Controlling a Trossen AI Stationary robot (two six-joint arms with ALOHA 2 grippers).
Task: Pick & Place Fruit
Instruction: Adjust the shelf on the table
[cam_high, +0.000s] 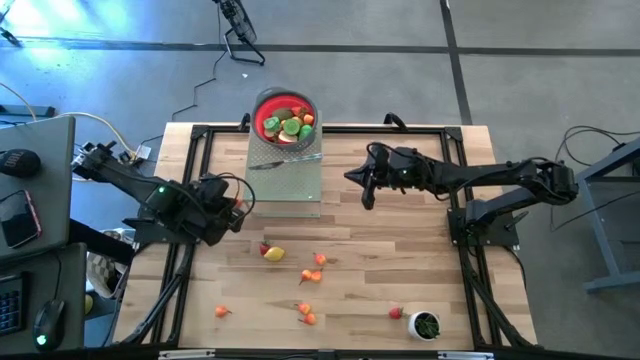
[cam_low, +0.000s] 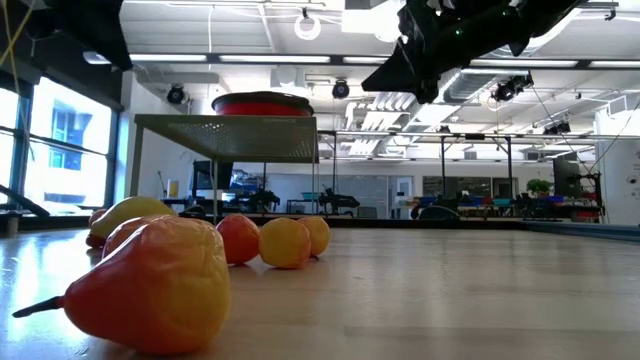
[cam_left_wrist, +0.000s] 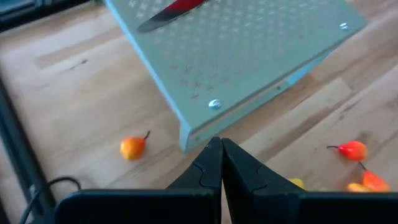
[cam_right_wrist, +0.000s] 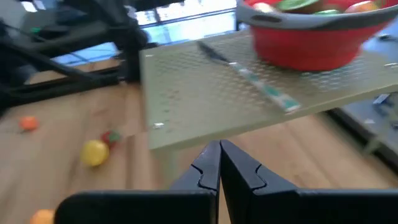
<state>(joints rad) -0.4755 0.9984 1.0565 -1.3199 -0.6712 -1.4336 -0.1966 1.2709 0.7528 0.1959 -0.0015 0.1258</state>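
Small toy fruit pieces lie scattered on the wooden table: a yellow one beside a red one, orange ones and a red one. More fruit fills the red bowl, which stands on a perforated metal platform. My left gripper is shut and empty just left of the platform's near corner. My right gripper is shut and empty, raised right of the platform. The low view shows a large orange-red pear up close.
A silver knife lies on the platform in front of the bowl. A small white cup with green contents stands near the table's near right corner. A black frame runs along the table's edges.
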